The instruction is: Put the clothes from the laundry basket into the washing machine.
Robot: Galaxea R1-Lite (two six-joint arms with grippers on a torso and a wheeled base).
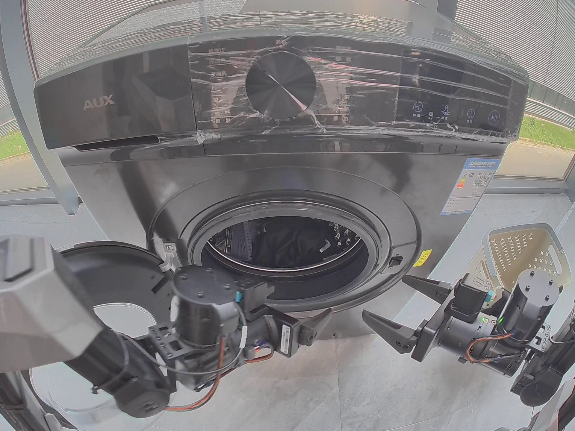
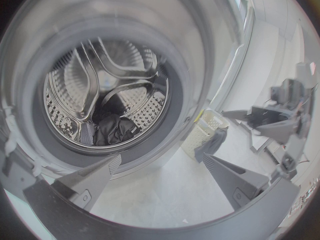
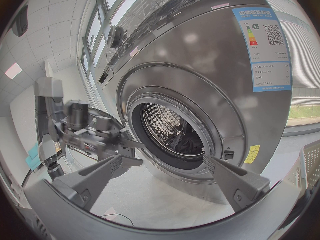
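Dark crumpled clothes [image 1: 293, 243] lie low inside the round opening [image 1: 287, 208] of the grey front-loading washing machine [image 1: 287, 169] in the head view. My right gripper [image 1: 386, 297] hangs lower right of that opening, fingers wide and empty. The left wrist view adds a dark garment [image 2: 211, 145] draped over the cream perforated plastic laundry basket [image 2: 203, 130] right of the opening. My left gripper [image 2: 160, 156] gapes wide, empty, facing the opening. The right wrist view shows those clothes bunched, with no clear long axis.

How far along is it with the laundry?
Done: a black garment lies in the steel drum of the grey washing machine. In hand: nothing; the left gripper and right gripper are open, empty. Left: a dark cloth hangs over the cream perforated laundry basket.
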